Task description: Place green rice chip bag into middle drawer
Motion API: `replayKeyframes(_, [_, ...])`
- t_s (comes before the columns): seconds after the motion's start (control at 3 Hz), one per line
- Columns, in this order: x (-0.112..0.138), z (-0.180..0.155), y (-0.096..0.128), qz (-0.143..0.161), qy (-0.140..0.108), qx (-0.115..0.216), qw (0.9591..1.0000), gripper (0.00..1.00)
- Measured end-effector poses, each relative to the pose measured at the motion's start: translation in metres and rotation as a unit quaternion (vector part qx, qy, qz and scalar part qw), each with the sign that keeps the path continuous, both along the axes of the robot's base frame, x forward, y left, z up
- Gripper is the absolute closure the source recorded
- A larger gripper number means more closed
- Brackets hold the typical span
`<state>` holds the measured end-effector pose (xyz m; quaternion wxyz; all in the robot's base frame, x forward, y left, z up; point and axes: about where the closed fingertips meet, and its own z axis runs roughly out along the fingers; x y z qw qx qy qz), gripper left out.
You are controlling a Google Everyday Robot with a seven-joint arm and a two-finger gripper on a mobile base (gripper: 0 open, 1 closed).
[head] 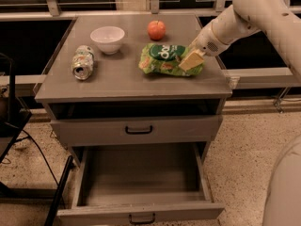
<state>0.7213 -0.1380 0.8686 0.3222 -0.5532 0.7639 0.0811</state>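
Observation:
The green rice chip bag [165,59] lies flat on the grey cabinet top, right of centre, with its dark-green oval facing up. My gripper [192,60] comes in from the upper right and rests on the bag's right end. The middle drawer [141,175] is pulled out below, a bare grey tray with nothing in it. Its front panel and black handle [142,218] are at the bottom edge of the view.
On the cabinet top [117,81] stand a white bowl [107,38], a red apple [156,30] and a crushed soda can [83,62]. A closed drawer with a black handle [138,130] sits above the open one. Dark cables and a stand are at the left [14,126].

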Motion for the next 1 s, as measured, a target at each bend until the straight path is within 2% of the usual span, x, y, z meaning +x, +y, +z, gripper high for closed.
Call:
replayKeyframes(0.67, [0.0,0.0,0.0,0.0,0.0,0.0,1.0,1.0])
replayKeyframes(1.0, [-0.02,0.036,0.01,0.03,-0.006,0.017,0.9994,1.0])
